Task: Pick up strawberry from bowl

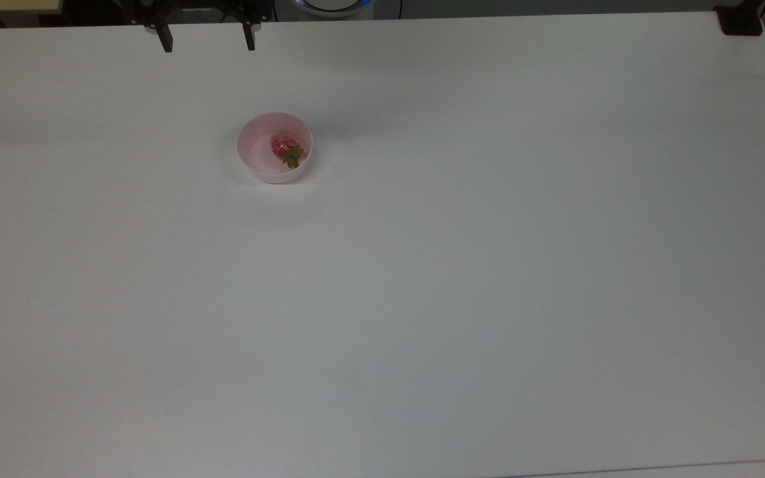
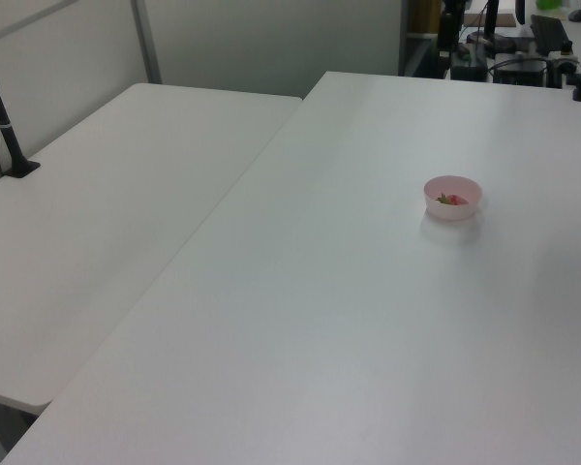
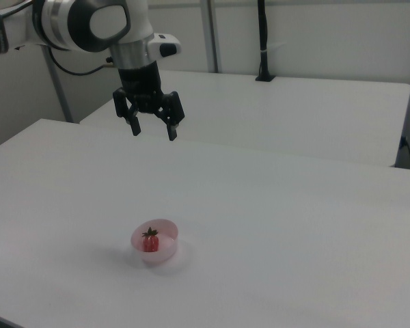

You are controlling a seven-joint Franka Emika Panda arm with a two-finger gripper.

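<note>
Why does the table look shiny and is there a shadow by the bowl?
Top view: the table has soft, even light and a faint shadow beside the bowl. Right view: a pale shadow rings the bowl. Left view: a faint shadow sits below the bowl.

A glossy red strawberry [image 1: 285,147] with a green leafy cap is being shown in a plain pale pink bowl [image 1: 253,156], upper left of the top view. A plain white table [image 1: 462,279] is being seen beneath, and the gripper [image 3: 153,128] is being shown in black.

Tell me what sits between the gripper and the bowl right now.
Nothing: in the top view only bare white table separates the open gripper from the bowl holding the strawberry.
</note>
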